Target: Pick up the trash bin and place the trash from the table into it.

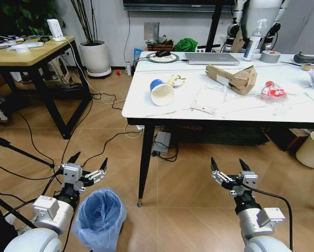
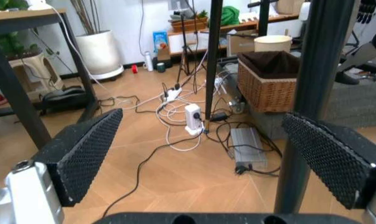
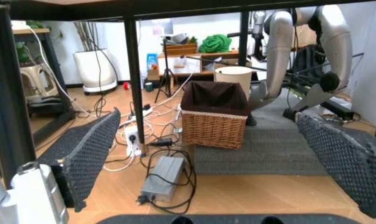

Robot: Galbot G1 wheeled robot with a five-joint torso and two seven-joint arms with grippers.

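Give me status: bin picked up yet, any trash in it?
Nothing done yet. The trash bin stands on the floor beside the left gripper, which hangs open and empty. The right gripper is open too, low in front of the table. The paper cup, cardboard box and crushed bottle all lie on top.

White marble-look table (image 1: 146,107) with paper cup (image 1: 161,92), torn cardboard box (image 1: 232,78), crushed bottle (image 1: 273,90), laptop (image 1: 212,58).

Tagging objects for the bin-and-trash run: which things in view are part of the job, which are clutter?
Job:
- bin lined with light-blue plastic bag, on the floor
- blue-white paper cup
- torn brown cardboard box
- crushed red-labelled clear bottle
- white marble-look table

Clutter:
- silver laptop
- grey tape roll
- woven wicker basket
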